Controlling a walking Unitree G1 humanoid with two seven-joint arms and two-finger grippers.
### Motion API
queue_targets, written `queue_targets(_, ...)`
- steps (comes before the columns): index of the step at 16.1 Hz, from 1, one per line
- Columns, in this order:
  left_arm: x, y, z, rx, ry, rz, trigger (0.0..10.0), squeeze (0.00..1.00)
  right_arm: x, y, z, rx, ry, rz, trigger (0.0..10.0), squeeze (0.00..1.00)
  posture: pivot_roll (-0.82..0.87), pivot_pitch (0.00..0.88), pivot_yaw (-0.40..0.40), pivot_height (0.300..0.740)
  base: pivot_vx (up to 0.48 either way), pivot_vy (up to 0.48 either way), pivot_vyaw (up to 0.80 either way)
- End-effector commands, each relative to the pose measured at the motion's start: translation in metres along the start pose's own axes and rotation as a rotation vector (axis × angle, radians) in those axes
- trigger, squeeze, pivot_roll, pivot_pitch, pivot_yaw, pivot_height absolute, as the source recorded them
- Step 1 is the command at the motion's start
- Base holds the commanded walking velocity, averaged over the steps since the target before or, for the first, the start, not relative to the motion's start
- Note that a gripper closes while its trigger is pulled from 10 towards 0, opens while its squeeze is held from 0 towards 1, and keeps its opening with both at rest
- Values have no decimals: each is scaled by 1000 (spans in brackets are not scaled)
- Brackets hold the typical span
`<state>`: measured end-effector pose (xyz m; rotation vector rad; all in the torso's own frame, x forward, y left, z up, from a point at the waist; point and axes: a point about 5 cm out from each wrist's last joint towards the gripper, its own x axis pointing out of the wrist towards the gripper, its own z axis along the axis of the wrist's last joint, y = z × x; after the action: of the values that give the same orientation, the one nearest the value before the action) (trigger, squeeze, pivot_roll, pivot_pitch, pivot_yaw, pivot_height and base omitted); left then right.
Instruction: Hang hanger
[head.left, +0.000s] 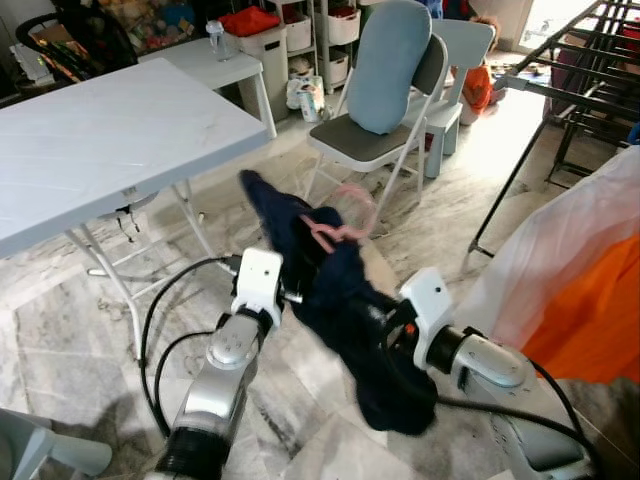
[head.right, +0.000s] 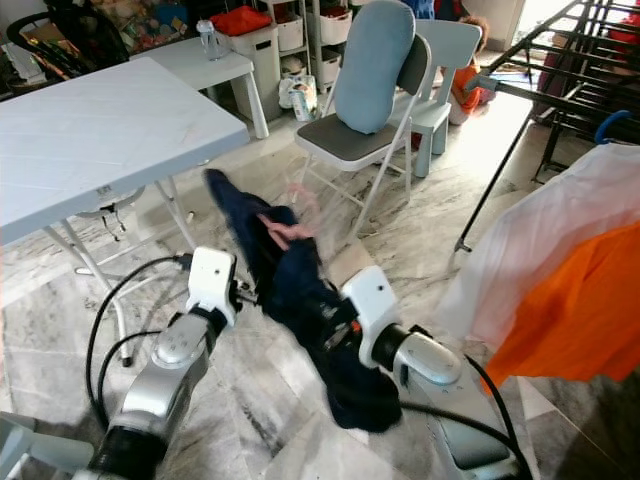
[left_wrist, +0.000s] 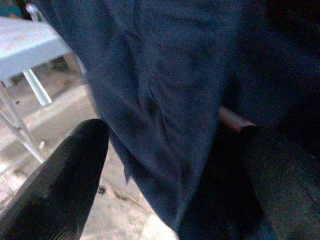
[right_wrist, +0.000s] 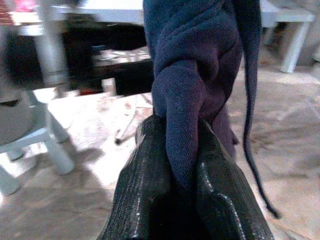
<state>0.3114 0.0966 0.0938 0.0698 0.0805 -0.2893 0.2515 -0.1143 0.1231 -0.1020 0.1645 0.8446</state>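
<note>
Hanger (head.left: 340, 232): a pink plastic hanger, blurred, tangled in the upper part of a dark navy garment (head.left: 345, 310) that is held in the air between the two arms, above the marble floor (head.left: 90, 300). The hook and one shoulder of the hanger project from the cloth; the remainder is covered.

Right tool (right_wrist: 184, 175): both black fingers are closed tight on a bunched fold of the navy garment, with cloth pressed between the pads. In the head views this tool is buried in the lower half of the garment, next to its white wrist housing (head.left: 428, 305).

Left tool (left_wrist: 170, 165): the fingers stand wide apart. One finger (left_wrist: 65, 180) is clear of the cloth; the other is in shadow behind the hanging fabric. The garment hangs between them without being pinched. A short brown rod end (left_wrist: 235, 121) shows beside the cloth near the shadowed finger. In the head views the left wrist housing (head.left: 260, 283) is just beside the upper left edge of the garment.

Surroundings: a white folding table (head.left: 110, 140) stands to the robot's left. A grey folding chair (head.left: 385, 120) with a pale blue cushion on its back stands ahead. A black drying rack (head.left: 570, 80) stands at the right, and white and orange garments (head.left: 570, 280) hang near the right arm.
</note>
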Motion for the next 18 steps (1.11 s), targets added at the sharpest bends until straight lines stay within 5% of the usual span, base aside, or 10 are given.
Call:
queue_targets(1, 2, 9, -2, 14, 10, 29, 10000, 0, -1, 11, 16, -4, -61, 92, 10000, 0, -176, 0, 51, 740, 0, 0, 0)
queue_targets(7, 8, 11, -7, 43, 20, 33, 10000, 0, -26, 15, 20, -5, 19, 234, 10000, 0, -197, 0, 58, 740, 0, 0, 0)
queue_targets(10, 7, 23, -10, 54, 26, 75, 10000, 0, -33, 1, 11, -71, 95, 191, 10000, 0, -192, 0, 56, 740, 0, 0, 0)
queue_targets(13, 1, 41, -10, 82, 26, 128, 10000, 0, -40, -28, -10, -234, 275, 60, 10000, 0, -184, 0, 50, 740, 0, 0, 0)
queue_targets(18, -1, 65, -7, 102, 16, 202, 10000, 0, -70, -53, -24, -330, 442, 38, 10000, 0, -188, 0, 51, 740, 0, 0, 0)
